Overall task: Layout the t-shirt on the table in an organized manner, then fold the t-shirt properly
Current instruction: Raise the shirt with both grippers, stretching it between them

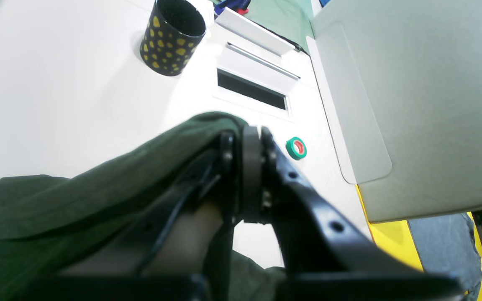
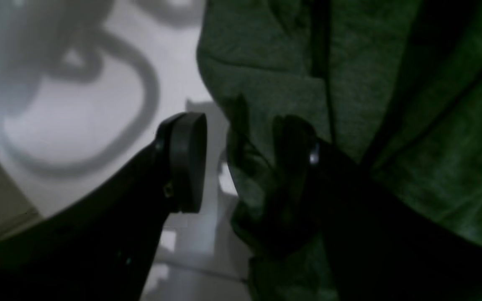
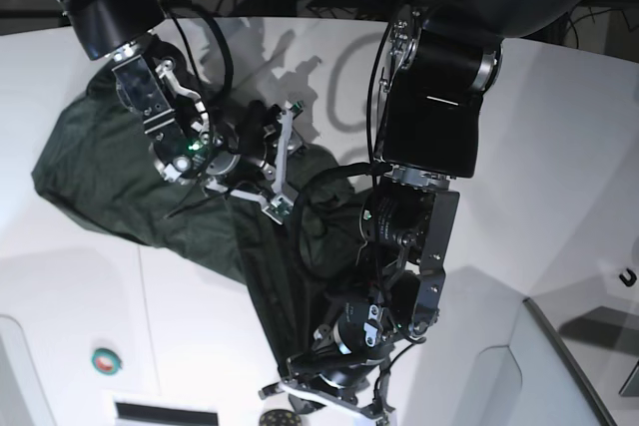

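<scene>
The dark green t-shirt lies rumpled on the white table, running from the left toward the front centre. My left gripper is shut, with the t-shirt pinched at its tips and draped over its left finger; in the base view the left gripper sits low at the shirt's front end. My right gripper stands open, a fold of the t-shirt lying between its fingers and over the right one. In the base view the right gripper is over the shirt's middle.
A black cup with yellow spots stands near a dark slot in the table. A green and red tape roll lies just beyond my left fingertips. A grey panel rises at the right. Cables hang between both arms.
</scene>
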Controlling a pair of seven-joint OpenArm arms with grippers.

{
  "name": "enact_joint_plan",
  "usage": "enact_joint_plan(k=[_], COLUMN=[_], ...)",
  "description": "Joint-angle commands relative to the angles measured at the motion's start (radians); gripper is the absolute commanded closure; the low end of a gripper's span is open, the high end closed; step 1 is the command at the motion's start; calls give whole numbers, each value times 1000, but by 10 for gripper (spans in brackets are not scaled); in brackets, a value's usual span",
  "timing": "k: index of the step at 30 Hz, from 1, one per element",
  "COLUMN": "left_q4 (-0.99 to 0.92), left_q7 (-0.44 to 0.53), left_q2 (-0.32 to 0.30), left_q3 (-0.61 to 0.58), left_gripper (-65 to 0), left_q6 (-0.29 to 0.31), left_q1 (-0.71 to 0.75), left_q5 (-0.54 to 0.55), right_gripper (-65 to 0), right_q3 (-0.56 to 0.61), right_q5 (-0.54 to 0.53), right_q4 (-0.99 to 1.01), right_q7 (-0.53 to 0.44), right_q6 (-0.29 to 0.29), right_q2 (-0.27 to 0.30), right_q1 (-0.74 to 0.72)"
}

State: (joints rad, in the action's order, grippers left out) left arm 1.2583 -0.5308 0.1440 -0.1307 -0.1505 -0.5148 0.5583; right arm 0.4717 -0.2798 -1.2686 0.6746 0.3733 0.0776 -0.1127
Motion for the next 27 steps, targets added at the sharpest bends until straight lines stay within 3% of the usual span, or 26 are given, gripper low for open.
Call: enact_joint_plan(k=[1, 8, 9, 11, 12, 15, 21, 25, 27], left_q4=[21, 21, 19, 21, 21, 21, 24, 103, 156], left_q7=[22, 22, 22, 22, 21, 18, 18, 18, 16], left_q2=[6, 6, 6, 6, 6, 4, -17, -70, -97], left_q3=[-1, -1, -1, -1, -1, -2, -1, -2, -2], left_gripper=[0, 0, 0, 0, 0, 0, 0, 0, 0], left_q6=[12, 12, 12, 12, 12, 15, 16, 16, 16], left_q1=[-34, -32, -32, -32, -32, -23, 29, 86, 118], left_q5=[9, 9, 9, 9, 9, 9, 7, 6, 7], right_gripper=[-276, -263, -218, -50, 0, -9, 0, 0, 0], right_q3=[-1, -1, -1, -1, -1, -1, -6, -9, -9], right_q5=[15, 221, 221, 221, 221, 221, 221, 219, 218], right_q4=[-15, 125, 131, 119, 105, -10, -296, -475, -549], right_q7=[-28, -33, -33, -31, -29, -23, 104, 167, 187], right_q6=[-17, -20, -20, -20, -18, -1, 129, 197, 204], right_q2=[-8, -80, -89, -91, -91, -85, 1, 66, 95], right_q1=[-18, -20, -18, -6, 8, 75, 216, 301, 333])
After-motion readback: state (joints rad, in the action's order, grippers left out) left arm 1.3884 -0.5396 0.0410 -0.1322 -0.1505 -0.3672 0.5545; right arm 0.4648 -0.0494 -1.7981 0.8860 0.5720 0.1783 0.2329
